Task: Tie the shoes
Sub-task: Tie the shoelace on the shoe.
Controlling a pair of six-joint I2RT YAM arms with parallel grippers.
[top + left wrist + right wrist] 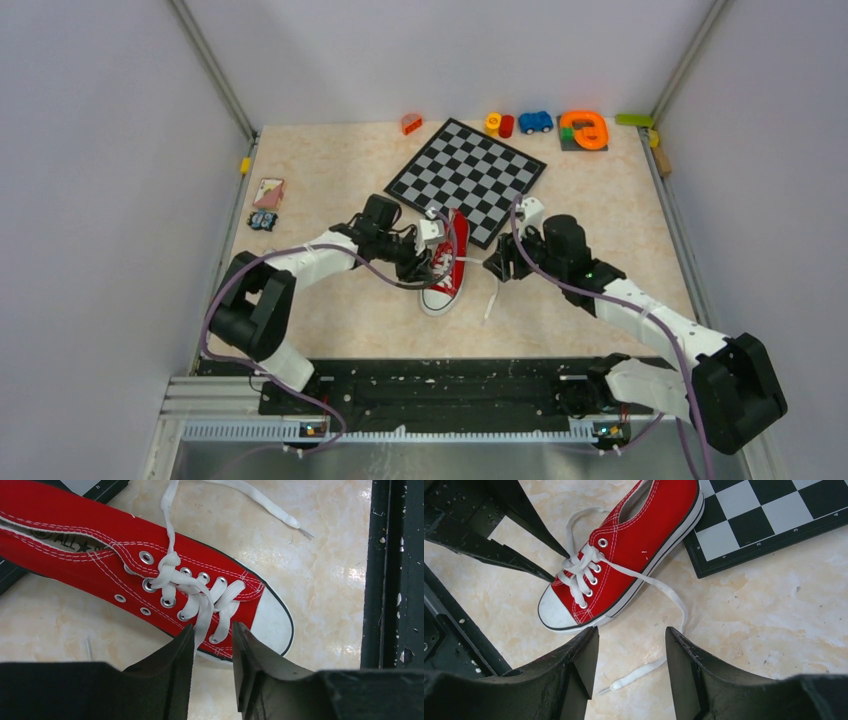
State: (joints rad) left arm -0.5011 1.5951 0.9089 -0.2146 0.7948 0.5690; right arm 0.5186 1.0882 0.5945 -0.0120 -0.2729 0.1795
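Your red canvas sneaker point(447, 268) stands on its sole in the middle of the counter point(350, 320). Its white rubber toe cap points toward the arms and its heel overlaps the near edge of the chessboard point(467, 178). Both wrist views give you the metal eyelets and the flat white laces point(200, 600), crossed in a single knot near the top eyelets. All three views show the loose lace end point(644, 669) trailing from the shoe's side across the glossy marbled surface. The left gripper point(212, 635) sits against the shoe's flank by the lower eyelets, its jaws narrowly apart with a lace strand running into the gap. The right gripper point(631, 640) hovers beside the shoe above that loose end, its jaws apart around nothing. From above, a blue toy car point(535, 121) and an orange toy point(585, 130) line the far edge.
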